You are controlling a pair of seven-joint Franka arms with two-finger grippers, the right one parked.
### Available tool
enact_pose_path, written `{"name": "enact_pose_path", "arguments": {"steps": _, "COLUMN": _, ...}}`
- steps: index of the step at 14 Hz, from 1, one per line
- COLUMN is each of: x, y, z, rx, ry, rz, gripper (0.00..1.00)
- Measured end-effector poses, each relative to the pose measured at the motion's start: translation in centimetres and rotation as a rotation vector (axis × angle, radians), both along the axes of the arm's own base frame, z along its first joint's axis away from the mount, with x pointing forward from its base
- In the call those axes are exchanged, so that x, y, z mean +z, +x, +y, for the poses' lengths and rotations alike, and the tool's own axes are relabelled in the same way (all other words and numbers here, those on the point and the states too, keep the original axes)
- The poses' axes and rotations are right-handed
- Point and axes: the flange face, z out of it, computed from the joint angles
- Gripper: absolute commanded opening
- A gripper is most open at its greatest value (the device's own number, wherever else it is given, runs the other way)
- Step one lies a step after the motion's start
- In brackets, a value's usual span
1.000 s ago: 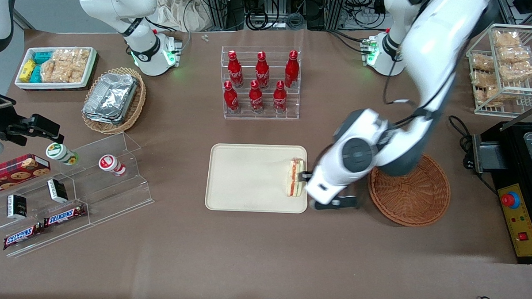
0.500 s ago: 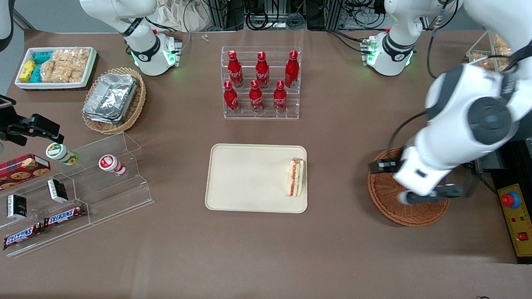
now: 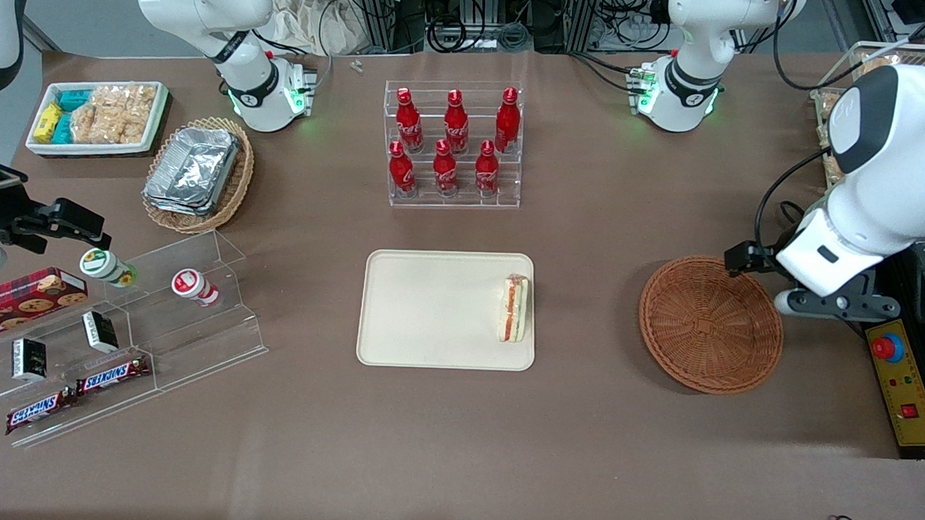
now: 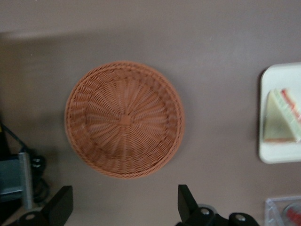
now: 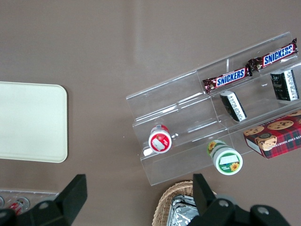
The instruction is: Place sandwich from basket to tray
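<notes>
The sandwich [image 3: 514, 309] lies on the cream tray [image 3: 430, 309], at the tray's end nearest the basket, with its red and green filling edge showing. The round reddish-brown basket [image 3: 710, 324] beside the tray holds nothing. My left gripper [image 3: 743, 259] hangs high above the basket's rim toward the working arm's end, open and with nothing in it. From the left wrist view I look down on the basket [image 4: 124, 120], with the sandwich [image 4: 282, 117] on the tray [image 4: 277, 153] off to one side. The gripper [image 4: 124, 207] has its jaws wide apart.
A clear rack of red bottles [image 3: 453, 144] stands farther from the front camera than the tray. An acrylic shelf with snacks [image 3: 121, 333], a tan basket of foil trays [image 3: 196, 170] and a white bin [image 3: 98, 116] lie toward the parked arm's end. A control box with a red button [image 3: 888, 348] sits next to the basket.
The gripper has left the sandwich on the tray, swung away over the basket toward the working arm's end, and risen. The sandwich has stayed put.
</notes>
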Motion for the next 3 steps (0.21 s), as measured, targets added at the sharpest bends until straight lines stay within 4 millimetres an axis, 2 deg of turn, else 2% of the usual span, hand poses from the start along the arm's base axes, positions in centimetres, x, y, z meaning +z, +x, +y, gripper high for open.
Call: {"name": "enact_pose_path", "arguments": {"steps": 3, "x": 0.5, "y": -0.9, "z": 2.3, "rx": -0.075, "ry": 0.018, "rz": 0.01, "gripper": 1.0}}
